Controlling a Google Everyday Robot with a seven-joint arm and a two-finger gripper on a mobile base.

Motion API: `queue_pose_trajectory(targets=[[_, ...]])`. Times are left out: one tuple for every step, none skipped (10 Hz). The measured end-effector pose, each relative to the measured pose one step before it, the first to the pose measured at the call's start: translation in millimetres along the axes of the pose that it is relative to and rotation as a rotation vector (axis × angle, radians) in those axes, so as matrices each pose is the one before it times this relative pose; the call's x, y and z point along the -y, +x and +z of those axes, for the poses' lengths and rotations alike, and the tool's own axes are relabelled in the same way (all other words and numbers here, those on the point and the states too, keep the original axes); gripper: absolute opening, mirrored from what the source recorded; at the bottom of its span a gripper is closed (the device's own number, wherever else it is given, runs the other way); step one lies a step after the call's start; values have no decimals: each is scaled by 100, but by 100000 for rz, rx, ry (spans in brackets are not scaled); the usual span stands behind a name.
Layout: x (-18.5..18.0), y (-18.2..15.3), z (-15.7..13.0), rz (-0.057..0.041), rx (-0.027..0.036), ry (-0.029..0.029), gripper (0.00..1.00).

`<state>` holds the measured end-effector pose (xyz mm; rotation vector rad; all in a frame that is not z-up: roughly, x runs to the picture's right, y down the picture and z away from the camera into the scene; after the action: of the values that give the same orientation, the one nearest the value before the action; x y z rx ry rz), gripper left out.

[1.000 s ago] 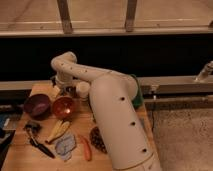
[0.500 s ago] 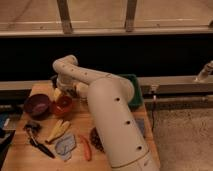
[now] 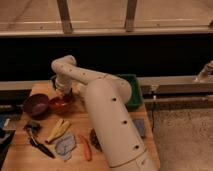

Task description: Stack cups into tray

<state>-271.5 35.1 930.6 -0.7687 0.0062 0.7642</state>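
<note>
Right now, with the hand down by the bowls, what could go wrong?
The hand hangs at the far rim of the orange bowl, beside the purple bowl; it might knock one. The arm hides much of the green tray, so a placement there may be hard to check.

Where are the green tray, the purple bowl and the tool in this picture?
green tray (image 3: 134, 93): camera view, on its visible right part.
purple bowl (image 3: 35, 109): camera view, on its front wall.
tool (image 3: 63, 94): camera view, on its tip, just above the orange-red bowl (image 3: 59, 106).
</note>
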Motion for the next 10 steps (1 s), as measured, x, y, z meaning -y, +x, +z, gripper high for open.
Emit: queue_pose_trajectory(targets=[[160, -136, -710, -148, 982, 846, 7], [300, -25, -824, 75, 1005, 1146, 1], [240, -97, -790, -90, 1306, 1228, 0], [81, -36, -369, -46, 600, 508, 0], [26, -59, -293, -206, 664, 477, 0], [98, 16, -308, -36, 667, 481, 0], [82, 127, -164, 38, 304, 455, 0], [55, -1, -321, 44, 493, 423, 0], [52, 83, -259, 24, 328, 446, 0], [68, 9, -376, 7, 358, 425, 0]])
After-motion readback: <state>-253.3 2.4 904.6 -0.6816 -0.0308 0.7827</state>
